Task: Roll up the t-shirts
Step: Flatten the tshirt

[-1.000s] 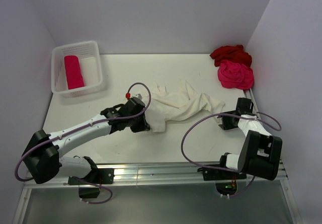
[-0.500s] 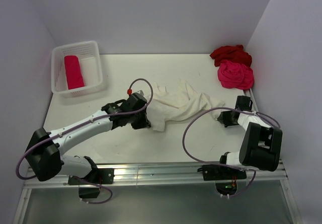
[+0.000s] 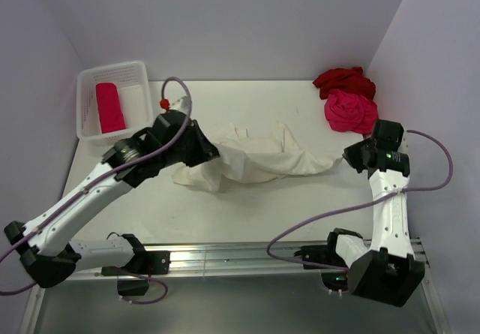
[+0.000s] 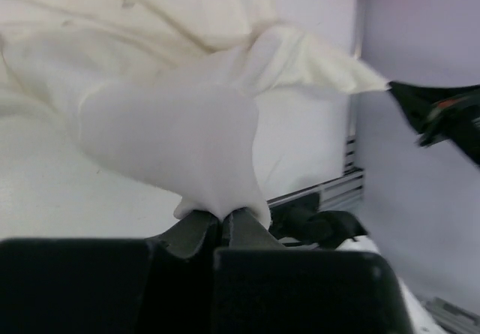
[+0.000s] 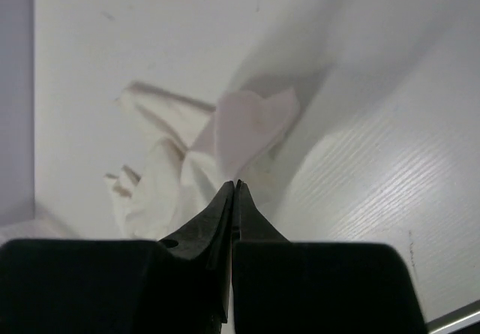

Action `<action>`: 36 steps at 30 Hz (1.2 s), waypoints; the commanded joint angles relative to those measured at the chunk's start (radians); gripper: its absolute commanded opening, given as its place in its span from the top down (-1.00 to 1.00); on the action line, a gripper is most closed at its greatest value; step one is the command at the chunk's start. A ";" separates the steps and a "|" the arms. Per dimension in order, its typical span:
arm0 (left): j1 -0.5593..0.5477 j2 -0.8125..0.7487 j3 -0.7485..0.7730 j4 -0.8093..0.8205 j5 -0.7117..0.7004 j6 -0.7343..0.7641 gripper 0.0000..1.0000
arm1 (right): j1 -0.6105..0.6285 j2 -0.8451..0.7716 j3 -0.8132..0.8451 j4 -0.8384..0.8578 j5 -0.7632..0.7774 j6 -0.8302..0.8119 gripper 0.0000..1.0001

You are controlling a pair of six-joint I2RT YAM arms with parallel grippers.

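- The left arm is reached forward over mid-table, and the left gripper (image 3: 210, 154) is clamped on the left end of the cream-white t-shirt (image 3: 259, 160).
- The right arm is stood tall at the right edge, and the right gripper (image 3: 349, 158) is pinched shut on the shirt's right tip.
- The shirt is stretched between both grippers, sagging onto the table.
- A hot pink t-shirt (image 3: 351, 111) and a dark red t-shirt (image 3: 343, 80) are piled in the far right corner.
- A rolled pink-red t-shirt (image 3: 110, 107) is seen in the white mesh basket (image 3: 112, 69), far left.

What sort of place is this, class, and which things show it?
Probably a robot test booth: plain walls box in a white table, and a left arm and a right arm, mounted on a metal rail, hold a cream t-shirt.
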 commanded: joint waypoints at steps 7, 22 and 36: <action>0.005 -0.228 0.144 -0.019 -0.207 -0.051 0.99 | 0.022 -0.071 0.179 -0.043 -0.128 -0.037 1.00; 0.020 -0.189 0.464 -0.054 -0.304 0.093 0.99 | 0.066 -0.161 0.458 0.219 -0.363 0.107 1.00; 0.018 -0.447 0.503 0.178 -0.115 0.237 0.99 | 0.136 -0.477 0.765 0.310 -0.213 0.118 1.00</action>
